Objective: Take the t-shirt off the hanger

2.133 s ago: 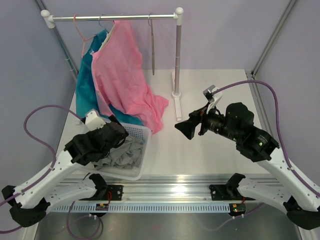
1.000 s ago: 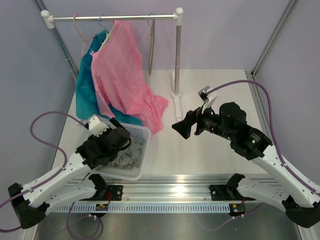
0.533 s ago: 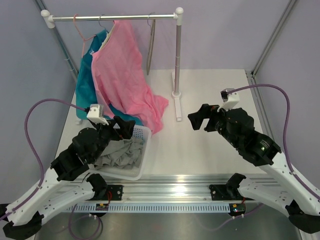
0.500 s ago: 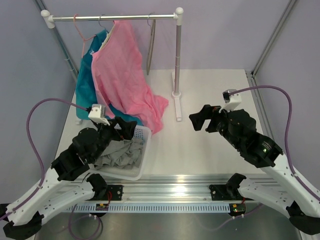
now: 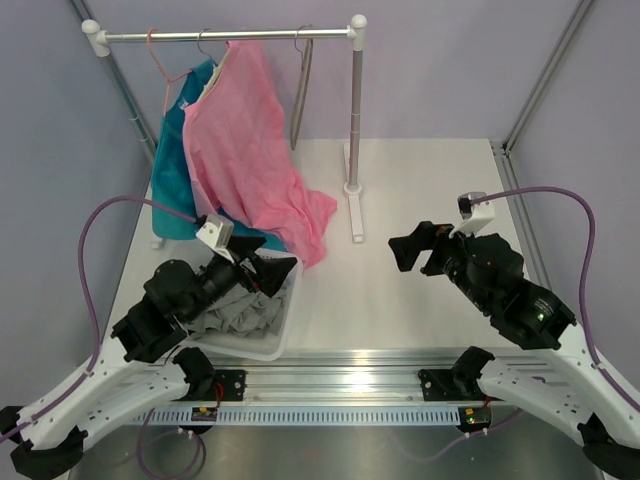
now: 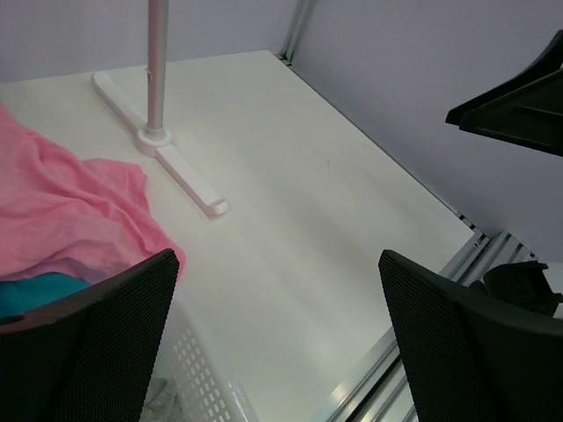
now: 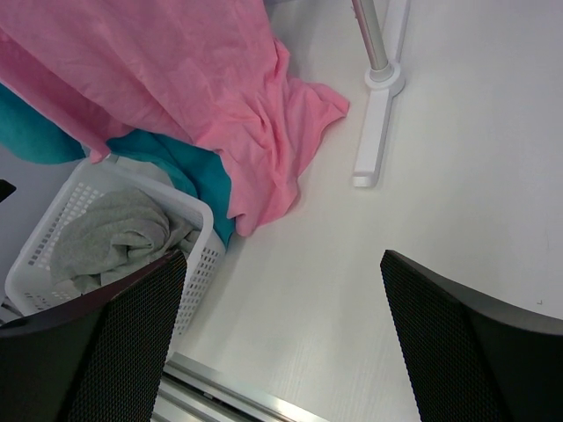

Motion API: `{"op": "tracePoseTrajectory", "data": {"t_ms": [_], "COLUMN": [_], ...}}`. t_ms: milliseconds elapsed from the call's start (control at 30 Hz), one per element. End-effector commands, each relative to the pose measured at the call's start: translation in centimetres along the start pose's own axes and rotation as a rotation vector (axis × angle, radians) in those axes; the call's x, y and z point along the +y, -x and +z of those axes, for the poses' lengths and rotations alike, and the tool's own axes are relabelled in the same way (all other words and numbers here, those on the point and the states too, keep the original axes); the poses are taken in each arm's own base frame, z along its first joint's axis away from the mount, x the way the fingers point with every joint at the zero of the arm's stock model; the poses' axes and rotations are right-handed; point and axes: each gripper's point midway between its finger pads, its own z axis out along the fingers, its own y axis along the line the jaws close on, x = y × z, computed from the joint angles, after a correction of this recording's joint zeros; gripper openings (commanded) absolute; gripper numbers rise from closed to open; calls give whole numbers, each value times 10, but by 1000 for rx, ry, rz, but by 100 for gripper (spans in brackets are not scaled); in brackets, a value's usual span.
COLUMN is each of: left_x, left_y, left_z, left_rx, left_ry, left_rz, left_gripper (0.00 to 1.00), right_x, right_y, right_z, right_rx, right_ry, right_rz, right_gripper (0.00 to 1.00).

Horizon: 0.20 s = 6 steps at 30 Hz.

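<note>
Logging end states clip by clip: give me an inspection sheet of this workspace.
Surface: white table, no spills seen.
Job's things: grey t-shirt crumpled in the white basket; hanger bare on the rail.
Clutter: pink garment and teal garment hang from the rail; the pink hem lies on the table.
Grippers: left gripper and right gripper open, empty.
Cables: purple cables loop beside both arms, no snag seen.
Surroundings: plain walls; nothing else seen.
</note>
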Motion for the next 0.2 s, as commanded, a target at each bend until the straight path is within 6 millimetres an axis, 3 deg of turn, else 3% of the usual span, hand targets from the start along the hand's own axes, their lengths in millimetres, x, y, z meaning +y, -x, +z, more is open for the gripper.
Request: {"op": "tracePoseTrajectory", "data": {"t_ms": [0, 167], "left_x": [-19, -28], "left_y": [9, 3], "left_z": [-2, -5], "left_rx": [-44, -46], "left_ry": [-111, -173], "left_rz": [19, 10], "left_gripper": [99, 99], "right_x": [-5, -10], "right_y": [5, 5], "right_z": [-2, 0], "right_rx": [-35, -40], "right_ry": [-24, -53], "right_rz": [16, 23], "right_gripper": [99, 100]}}
